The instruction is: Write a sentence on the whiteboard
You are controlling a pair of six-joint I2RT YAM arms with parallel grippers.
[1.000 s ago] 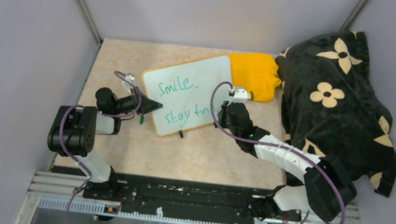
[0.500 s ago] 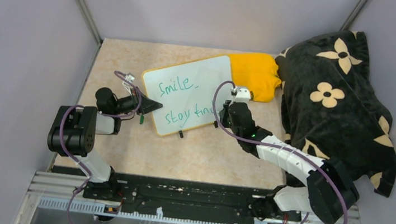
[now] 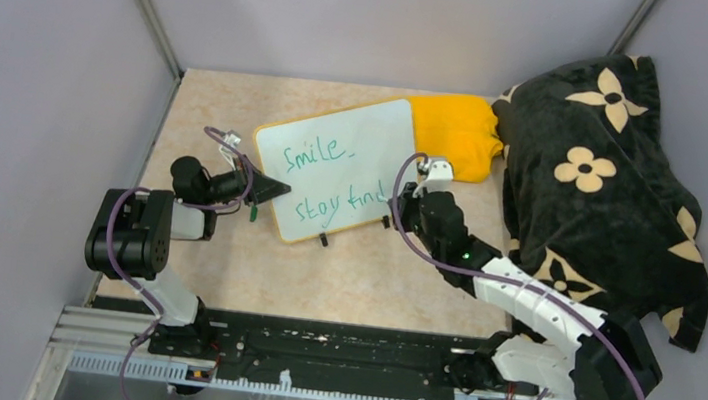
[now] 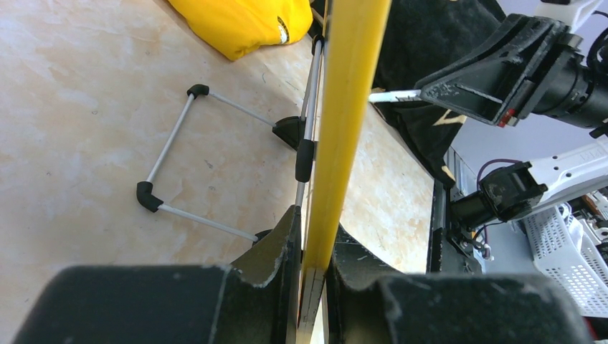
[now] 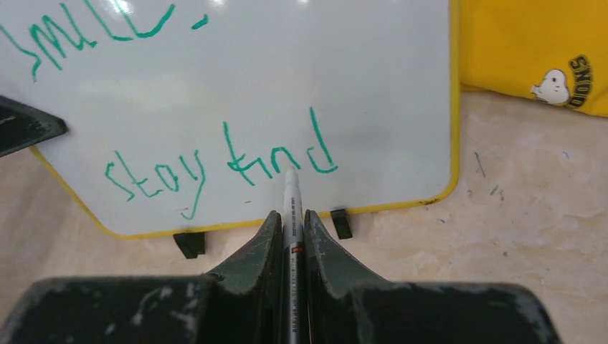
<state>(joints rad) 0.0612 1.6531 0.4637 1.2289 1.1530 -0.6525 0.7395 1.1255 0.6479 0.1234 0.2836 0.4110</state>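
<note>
whiteboard (image 5: pixel 251 72): glossy, rnd corners, yellow rim | sentence (image 5: pixel 229 154): green strokes | marker (image 5: pixel 292 215): slim

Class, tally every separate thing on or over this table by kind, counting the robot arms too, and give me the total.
Whiteboard: 1
Marker: 1
Green marker cap: 1
Yellow cloth: 1
Black flowered blanket: 1
Robot arms: 2, the left arm and the right arm
Total: 7
</note>
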